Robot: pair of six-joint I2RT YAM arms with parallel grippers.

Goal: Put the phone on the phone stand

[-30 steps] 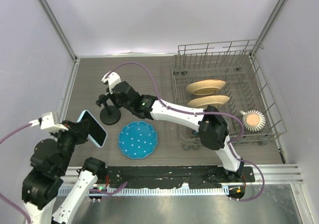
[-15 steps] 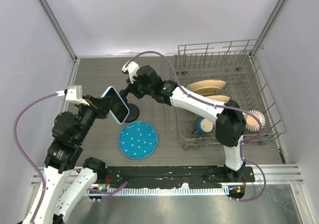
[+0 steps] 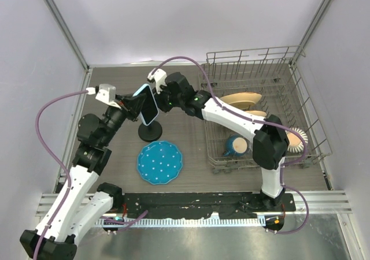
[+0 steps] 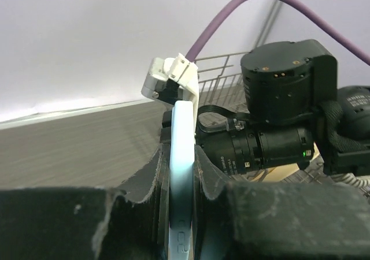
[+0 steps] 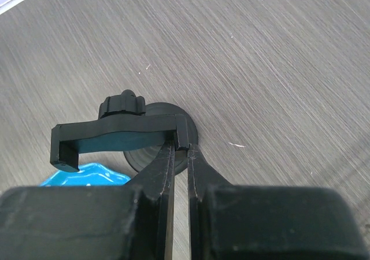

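The phone (image 3: pixel 148 104), light blue rim and black screen, is held upright and tilted in my left gripper (image 3: pixel 135 106), right over the phone stand (image 3: pixel 150 132). In the left wrist view the phone (image 4: pixel 181 156) stands edge-on, and my left gripper (image 4: pixel 180 159) is shut on it. My right gripper (image 3: pixel 162 99) holds the stand. In the right wrist view it (image 5: pixel 181 148) is shut on one end of the stand's black cradle (image 5: pixel 115 128), above the disc base (image 5: pixel 193 134). A dark teal strip lies inside the cradle; I cannot tell whether it is the phone.
A round blue dotted plate (image 3: pixel 159 162) lies just in front of the stand and shows in the right wrist view (image 5: pixel 87 176). A wire dish rack (image 3: pixel 309 118) at the right holds cream plates (image 3: pixel 238 101), a blue mug (image 3: pixel 236 146) and a round ribbed white cup.
My left arm has carried the phone up and right from the table's left side to above the stand. My right gripper and the stand have shifted a little to the right.
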